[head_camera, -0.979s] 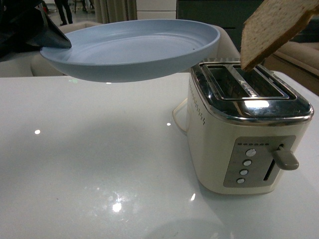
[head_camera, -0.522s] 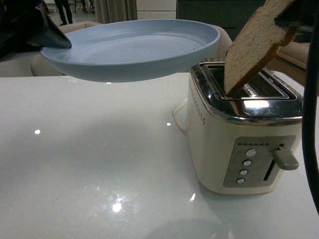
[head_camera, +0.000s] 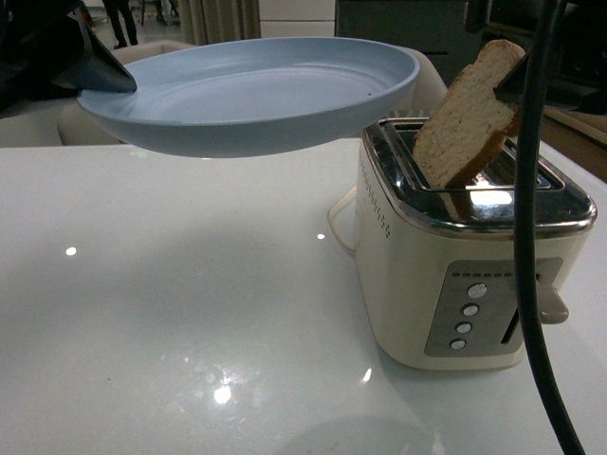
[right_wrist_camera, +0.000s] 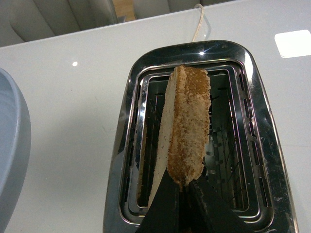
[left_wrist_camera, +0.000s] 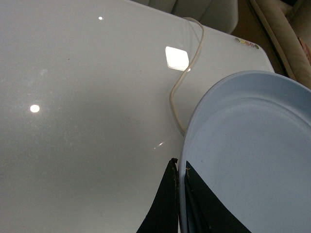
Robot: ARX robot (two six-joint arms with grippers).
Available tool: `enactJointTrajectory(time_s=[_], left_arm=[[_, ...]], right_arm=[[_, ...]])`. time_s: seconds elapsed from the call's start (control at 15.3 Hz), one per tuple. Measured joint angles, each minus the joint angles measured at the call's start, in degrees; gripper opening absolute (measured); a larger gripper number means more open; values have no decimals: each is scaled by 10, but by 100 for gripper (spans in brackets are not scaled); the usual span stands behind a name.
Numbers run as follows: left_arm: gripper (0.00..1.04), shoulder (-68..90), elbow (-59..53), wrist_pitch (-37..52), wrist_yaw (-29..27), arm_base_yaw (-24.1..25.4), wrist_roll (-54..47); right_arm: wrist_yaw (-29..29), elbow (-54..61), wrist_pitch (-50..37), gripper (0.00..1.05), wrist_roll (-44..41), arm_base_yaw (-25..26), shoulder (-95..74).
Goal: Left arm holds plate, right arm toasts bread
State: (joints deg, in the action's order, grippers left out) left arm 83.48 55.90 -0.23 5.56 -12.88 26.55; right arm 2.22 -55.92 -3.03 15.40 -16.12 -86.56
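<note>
White table [head_camera: 190, 313]; bread [head_camera: 465, 118] tilted, top rightward

The plate [head_camera: 256, 95] is round, shallow, matte pale blue with a raised rim. It hangs level in the air, reaching out from the left tool [left_wrist_camera: 179, 167], which pinches its rim. The bread [head_camera: 465, 118] is a tan, speckled slice with brown crust. It slants down from the right tool [right_wrist_camera: 181, 190], which clamps its rounded upper end, and its lower end is in a toaster [head_camera: 474, 275] slot.
</note>
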Motion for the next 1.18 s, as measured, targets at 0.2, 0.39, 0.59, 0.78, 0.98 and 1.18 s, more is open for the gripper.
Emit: enactJointTrajectory(time_s=[0.2,0.39,0.59,0.78,0.98,1.18], left_arm=[[2,0,0,0,0,0,0],[2,0,0,0,0,0,0],[2,0,0,0,0,0,0],[2,0,0,0,0,0,0],[2,0,0,0,0,0,0],[2,0,0,0,0,0,0]], right_arm=[[-5,-22,22,3,11,1,-19],[-8,-38,40,3,19,4,-39],[-14,-61,57,3,31,4,-57],[-28,-71,69,21,50,8,-75],[-31,-71,71,45,61,8,-79],[-38,-54,43,96,68,18,-54]])
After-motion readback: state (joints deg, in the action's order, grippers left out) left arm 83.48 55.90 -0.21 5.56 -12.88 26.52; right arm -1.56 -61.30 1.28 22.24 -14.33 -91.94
